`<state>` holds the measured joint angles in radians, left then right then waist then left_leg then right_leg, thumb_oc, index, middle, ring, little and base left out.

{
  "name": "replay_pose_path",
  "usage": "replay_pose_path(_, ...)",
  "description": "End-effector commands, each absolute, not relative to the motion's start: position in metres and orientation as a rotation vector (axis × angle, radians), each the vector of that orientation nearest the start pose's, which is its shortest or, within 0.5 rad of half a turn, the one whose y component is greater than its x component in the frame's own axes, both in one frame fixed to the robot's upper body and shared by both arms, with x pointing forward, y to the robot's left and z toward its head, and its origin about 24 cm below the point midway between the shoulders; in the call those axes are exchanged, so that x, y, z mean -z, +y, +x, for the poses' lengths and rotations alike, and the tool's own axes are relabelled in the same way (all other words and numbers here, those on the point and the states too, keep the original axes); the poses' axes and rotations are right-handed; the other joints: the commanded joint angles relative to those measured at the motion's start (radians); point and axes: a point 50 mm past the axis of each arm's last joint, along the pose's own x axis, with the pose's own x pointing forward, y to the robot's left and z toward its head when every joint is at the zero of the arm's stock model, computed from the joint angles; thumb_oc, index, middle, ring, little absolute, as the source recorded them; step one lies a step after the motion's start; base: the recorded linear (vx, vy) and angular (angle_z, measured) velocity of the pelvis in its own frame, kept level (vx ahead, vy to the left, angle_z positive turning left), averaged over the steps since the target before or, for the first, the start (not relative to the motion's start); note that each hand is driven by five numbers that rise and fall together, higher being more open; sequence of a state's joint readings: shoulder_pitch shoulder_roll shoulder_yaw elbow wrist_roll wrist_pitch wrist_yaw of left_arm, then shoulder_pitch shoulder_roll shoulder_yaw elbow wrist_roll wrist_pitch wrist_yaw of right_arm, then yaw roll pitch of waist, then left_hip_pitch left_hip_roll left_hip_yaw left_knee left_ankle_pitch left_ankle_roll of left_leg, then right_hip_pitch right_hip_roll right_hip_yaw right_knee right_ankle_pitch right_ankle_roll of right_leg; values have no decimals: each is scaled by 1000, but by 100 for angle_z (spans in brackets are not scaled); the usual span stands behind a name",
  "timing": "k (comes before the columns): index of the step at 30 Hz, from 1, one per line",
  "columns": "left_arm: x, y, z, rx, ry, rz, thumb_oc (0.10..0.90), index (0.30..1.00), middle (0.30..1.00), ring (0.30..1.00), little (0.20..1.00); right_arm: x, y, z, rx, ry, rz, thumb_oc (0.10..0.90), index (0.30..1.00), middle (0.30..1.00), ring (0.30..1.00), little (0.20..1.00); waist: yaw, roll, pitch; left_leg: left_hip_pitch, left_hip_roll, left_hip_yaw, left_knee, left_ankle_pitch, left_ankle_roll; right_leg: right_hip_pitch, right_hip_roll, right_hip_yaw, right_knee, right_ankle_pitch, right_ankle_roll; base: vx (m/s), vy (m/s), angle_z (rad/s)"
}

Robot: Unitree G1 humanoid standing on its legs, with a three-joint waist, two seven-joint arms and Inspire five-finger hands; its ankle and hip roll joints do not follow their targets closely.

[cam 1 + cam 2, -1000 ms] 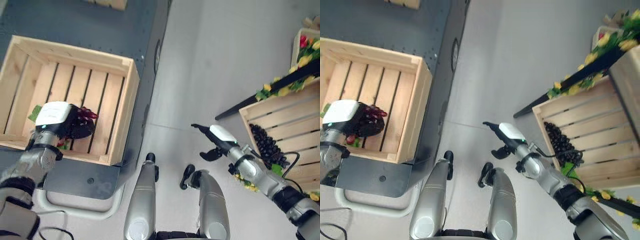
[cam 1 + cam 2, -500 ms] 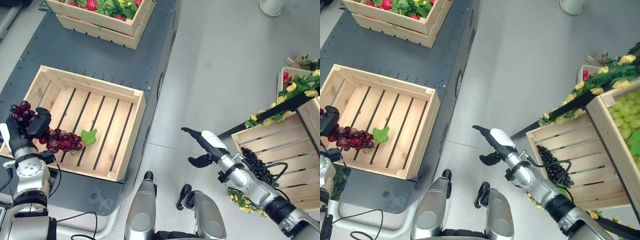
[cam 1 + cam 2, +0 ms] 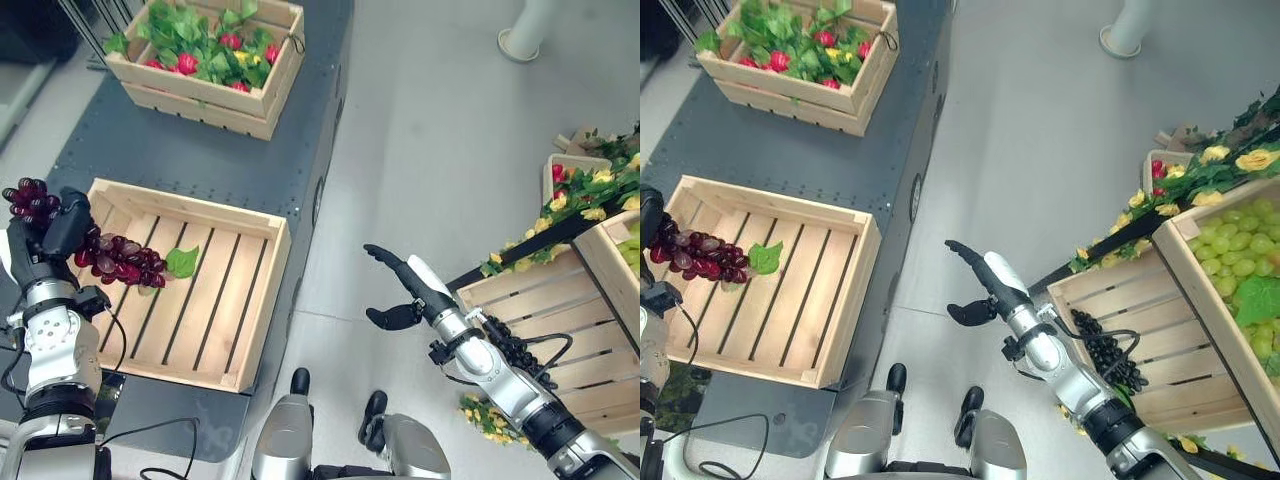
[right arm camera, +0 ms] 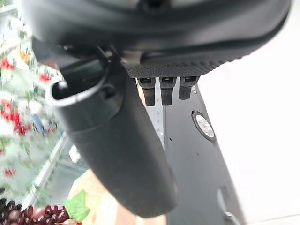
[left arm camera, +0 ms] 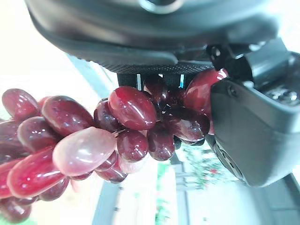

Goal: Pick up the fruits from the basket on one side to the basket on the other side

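The robot's left hand (image 3: pixel 45 235) is curled around a bunch of dark red grapes (image 3: pixel 115 260), gripping it near the stem end. The bunch trails sideways out of the hand, with a green leaf (image 3: pixel 181 262) at its far tip. In the left wrist view the glossy red grapes (image 5: pixel 117 136) sit pressed between the thumb and the fingers, so the hold looks secure.

The hand and the grapes hang above the left end of an empty slatted wooden crate (image 3: pixel 215 300), which rests on a dark grey platform (image 3: pixel 290 160). The bunch appears lifted clear of the slats, which suggests it is being lifted out of this crate.

Toward the far edge of the same platform stands a second wooden crate (image 3: pixel 255 95) filled with green leaves and small red fruits.

The robot's right hand (image 3: pixel 405 290) is open, fingers straight and thumb spread, holding nothing. It hovers over bare grey floor (image 3: pixel 440 130) between the platform and a sloping display of crates on the robot's right. One of those crates (image 3: pixel 1120 320) holds a bunch of black grapes (image 3: pixel 1105 350); another, higher up, holds green grapes (image 3: pixel 1235 255). The right hand looks idle, kept out of the way.
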<state>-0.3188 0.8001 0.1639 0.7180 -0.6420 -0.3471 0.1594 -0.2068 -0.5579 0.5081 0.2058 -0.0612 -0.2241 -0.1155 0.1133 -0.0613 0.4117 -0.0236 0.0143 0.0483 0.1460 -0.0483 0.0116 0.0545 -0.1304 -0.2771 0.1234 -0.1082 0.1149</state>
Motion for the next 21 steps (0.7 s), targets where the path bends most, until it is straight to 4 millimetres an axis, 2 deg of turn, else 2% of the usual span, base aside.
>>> replay_pose_path(1,-167,389,269,-564,-442,199,400,300,300,300,300,-52,-155,261,-411,-203,-531,800,900,900,900,900,-27,79,-234,76,-76,-37,-130,-30,9,-15,35,37,-5,30,-14,2,-70,1)
replay_pose_path(5,-190,368,283,-459,-513,231,400,300,300,300,300,-55,-155,266,-416,-186,-450,800,900,900,900,900,-30,89,-273,98,-74,-45,-200,-1,-2,17,50,42,-92,47,-18,-10,-63,-5)
replay_pose_path(9,-203,356,291,-415,-558,211,400,300,300,300,300,-58,-152,270,-453,-177,-419,800,900,900,900,900,-38,96,-290,107,-71,-43,-233,14,-9,29,60,51,-142,68,-22,-27,-54,-9)
replay_pose_path(11,-218,339,302,-363,-612,193,400,300,300,300,300,-70,-147,280,-463,-196,-362,800,900,900,900,900,-45,97,-304,98,-77,-59,-233,14,-15,39,68,55,-180,83,-29,-51,-80,-6)
replay_pose_path(15,-228,325,308,-337,-654,231,400,300,300,300,300,-89,-143,290,-436,-272,-351,800,900,900,900,900,-54,98,-314,105,-77,-54,-233,11,-10,41,70,62,-178,82,-33,-13,-52,-12)
replay_pose_path(17,-237,315,315,-306,-670,244,400,300,300,300,300,-109,-133,295,-452,-336,-329,800,900,900,900,900,-62,102,-324,110,-75,-45,-233,9,-11,46,73,68,-184,83,-37,6,-53,-13)
replay_pose_path(21,-253,295,327,-220,-695,254,400,300,300,300,300,-130,-115,305,-555,-346,-246,800,900,900,900,900,-71,107,-335,117,-73,-34,-233,3,-13,53,77,78,-194,83,-42,3,-43,-4)
